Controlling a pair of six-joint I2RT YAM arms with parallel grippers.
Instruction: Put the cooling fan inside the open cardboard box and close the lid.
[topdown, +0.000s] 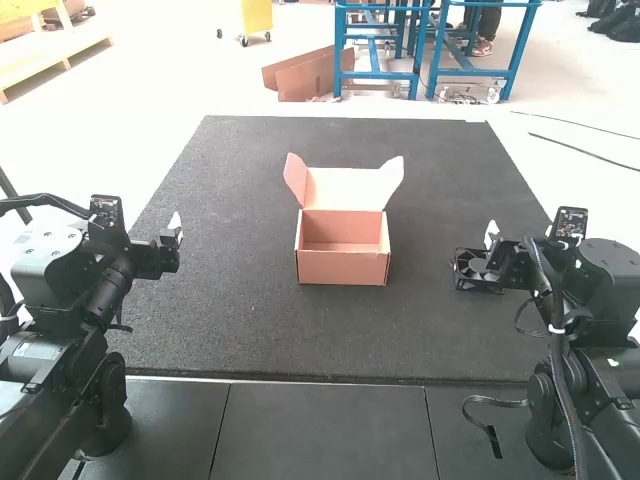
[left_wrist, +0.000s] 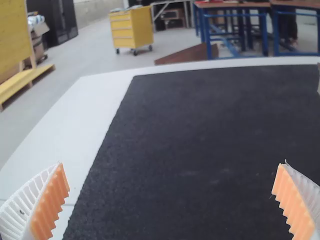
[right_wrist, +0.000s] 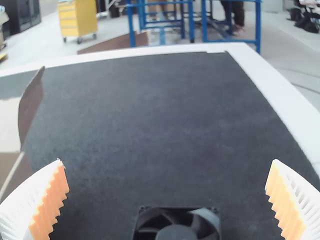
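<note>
While spread wide (nothing held), right hand (right_wrist: 165, 172) well above the cooling fan (right_wrist: 176, 225).

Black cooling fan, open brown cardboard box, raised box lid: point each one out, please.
Black cooling fan (right_wrist: 176, 230): right wrist view, on its hub.
Open brown cardboard box (topdown: 342, 267): high view, on its front wall.
Raised box lid (topdown: 345, 188): high view, on its inner face.

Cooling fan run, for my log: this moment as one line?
fan: on mat, right of box, ungripped | lid: open | left gripper: open, over mat | right gripper: open, well above fan
</note>
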